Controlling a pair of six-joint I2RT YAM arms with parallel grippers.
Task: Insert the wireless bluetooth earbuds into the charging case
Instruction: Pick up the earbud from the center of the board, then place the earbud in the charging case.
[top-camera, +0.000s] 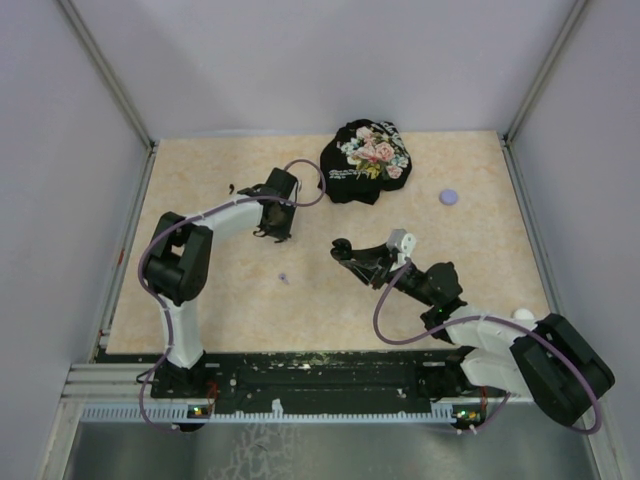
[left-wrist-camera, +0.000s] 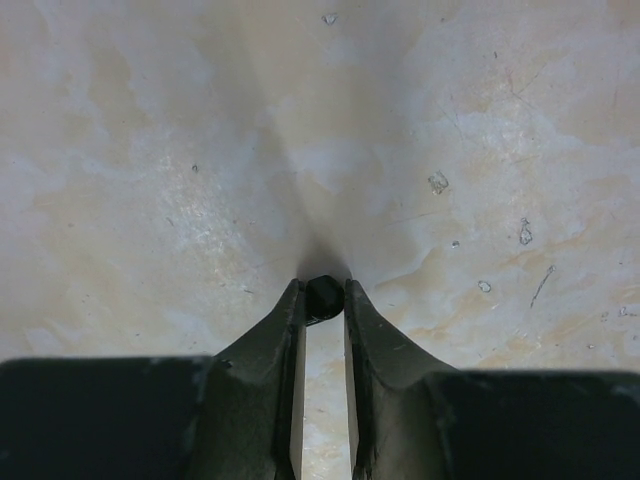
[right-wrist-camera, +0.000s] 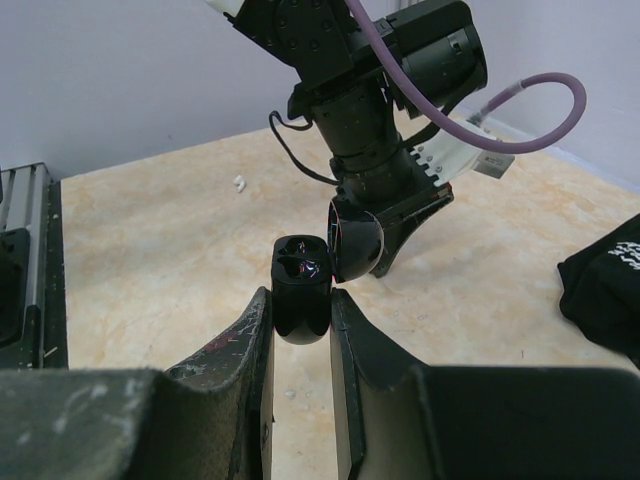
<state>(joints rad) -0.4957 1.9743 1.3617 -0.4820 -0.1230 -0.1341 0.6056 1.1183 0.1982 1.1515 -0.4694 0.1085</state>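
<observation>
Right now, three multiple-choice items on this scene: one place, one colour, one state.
1. The floral cloth lies: A at the table far edge; B by the arm bases; C dead centre.
2. The piece between the left gripper tips is: A white; B black; C lavender.
3. The charging case lid is: A shut; B open; C missing.

Key: 1 A, the cloth sits at the back. 2 B, a black earbud shows there. 3 B, the lid is swung back while the right gripper clamps the base.
</observation>
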